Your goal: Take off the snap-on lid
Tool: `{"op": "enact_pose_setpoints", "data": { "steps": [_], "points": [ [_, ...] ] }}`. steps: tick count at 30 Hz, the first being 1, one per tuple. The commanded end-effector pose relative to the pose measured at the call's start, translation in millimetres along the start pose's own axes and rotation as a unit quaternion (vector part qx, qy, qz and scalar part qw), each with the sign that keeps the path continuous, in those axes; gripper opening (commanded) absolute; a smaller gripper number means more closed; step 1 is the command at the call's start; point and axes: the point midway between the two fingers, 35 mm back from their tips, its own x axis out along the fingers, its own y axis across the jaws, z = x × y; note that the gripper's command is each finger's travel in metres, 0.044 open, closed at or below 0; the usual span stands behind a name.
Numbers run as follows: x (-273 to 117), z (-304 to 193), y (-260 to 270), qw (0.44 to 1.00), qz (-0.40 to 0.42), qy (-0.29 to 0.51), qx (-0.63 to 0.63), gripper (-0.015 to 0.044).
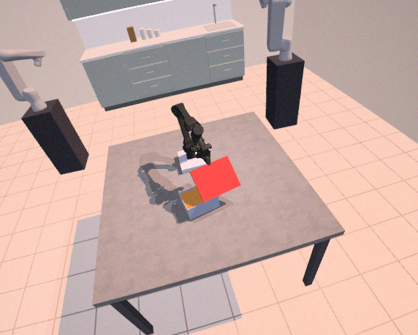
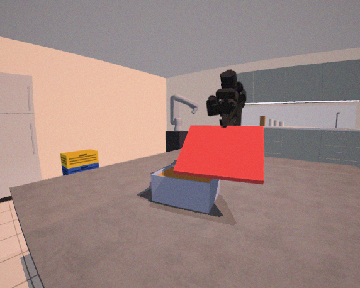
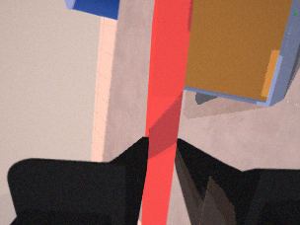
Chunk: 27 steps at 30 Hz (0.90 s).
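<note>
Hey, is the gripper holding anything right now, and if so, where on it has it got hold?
Yes, the gripper holds the red lid, pinched at the edge nearest the arm.

Top view: you look steeply down from high up, whole grey square table (image 1: pixel 264 219) (image 2: pixel 271 239) in frame.
Exterior view: low, near the tabletop, facing its far side.
Wrist view: closest; you look past black gripper fingers.
Top/exterior overlap: grey-green kitchen cabinets (image 1: pixel 188 66) (image 2: pixel 303 144), same table.
</note>
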Motion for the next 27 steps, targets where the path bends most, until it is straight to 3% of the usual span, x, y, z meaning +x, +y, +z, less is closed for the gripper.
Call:
{"op": "enact_pose_setpoints", "data": {
  "steps": [1,27],
  "points": [
    [-2,-8,1,1.0,0.005,-0.002,0.003,0.0],
    [-7,-59,-2,1.0,0.005,0.0,0.005,0.0]
  ]
}}
